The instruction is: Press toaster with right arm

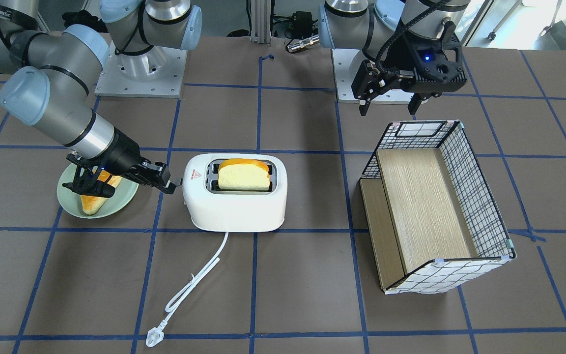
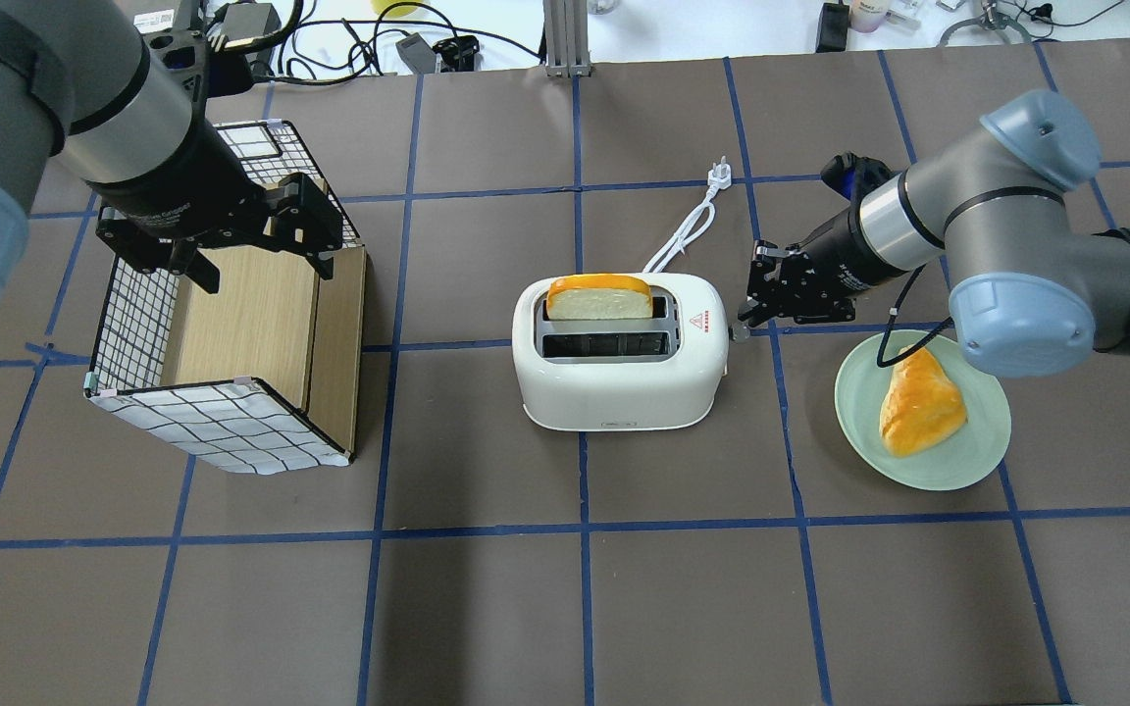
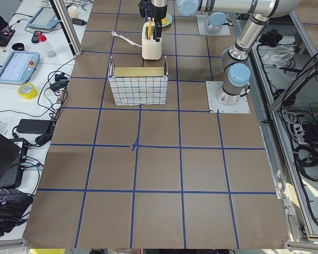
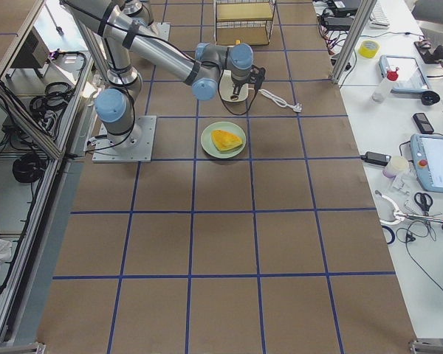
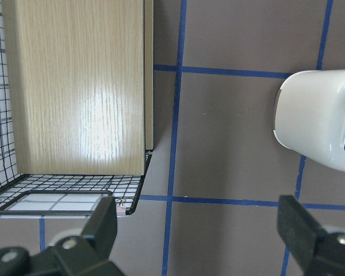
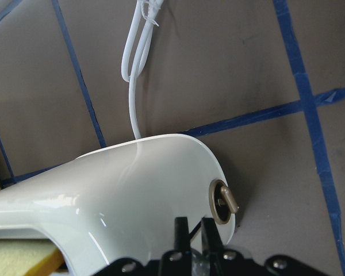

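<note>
The right arm (image 4: 162,57) stretches from its base across the brown bench (image 4: 221,243) to the white toaster (image 4: 227,88). Near it, a green plate (image 4: 221,154) carries a bread wedge (image 4: 227,139). A white cord (image 4: 277,99) trails aside.

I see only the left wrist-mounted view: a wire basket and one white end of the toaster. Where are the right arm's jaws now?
Observer: The right arm reaches to the toaster's other end; its jaws, almost shut, are at that end, beside the red triangle mark.
Operator: Is there bread in the slots?
Observer: One bread slice stands in the slot farther from the robot; the nearer slot is empty.
Operator: What else is on that side?
Observer: A green plate holding a wedge of bread, on the robot's right of the toaster.
</note>
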Motion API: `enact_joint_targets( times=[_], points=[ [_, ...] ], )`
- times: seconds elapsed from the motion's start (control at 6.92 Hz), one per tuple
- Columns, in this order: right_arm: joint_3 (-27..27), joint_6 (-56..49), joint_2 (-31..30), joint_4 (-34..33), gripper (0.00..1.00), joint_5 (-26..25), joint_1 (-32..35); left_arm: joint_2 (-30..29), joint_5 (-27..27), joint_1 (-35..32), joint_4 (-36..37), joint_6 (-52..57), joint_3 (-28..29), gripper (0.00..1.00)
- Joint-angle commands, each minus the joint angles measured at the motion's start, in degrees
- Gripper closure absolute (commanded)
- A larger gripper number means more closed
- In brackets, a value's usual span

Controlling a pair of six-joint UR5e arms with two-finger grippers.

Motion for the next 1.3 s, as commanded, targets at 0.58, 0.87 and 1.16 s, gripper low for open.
enact_joint_targets(
  times=[0.58,0.87,1.16],
  points=[
    [-17.12,-0.16,-3.04,24.8,0.0,-16.72,0.02,0.0,0.01,0.0,0.0,0.0,-0.06,0.0],
    [-18.64,-0.86,-5.66,26.75,0.0,-20.96,0.11,0.0,0.01,0.0,0.0,0.0,0.03,0.0],
    [-22.14,-0.77,-6.2,31.12,0.0,-25.35,0.37,0.0,0.01,0.0,0.0,0.0,-0.06,0.0]
  ],
)
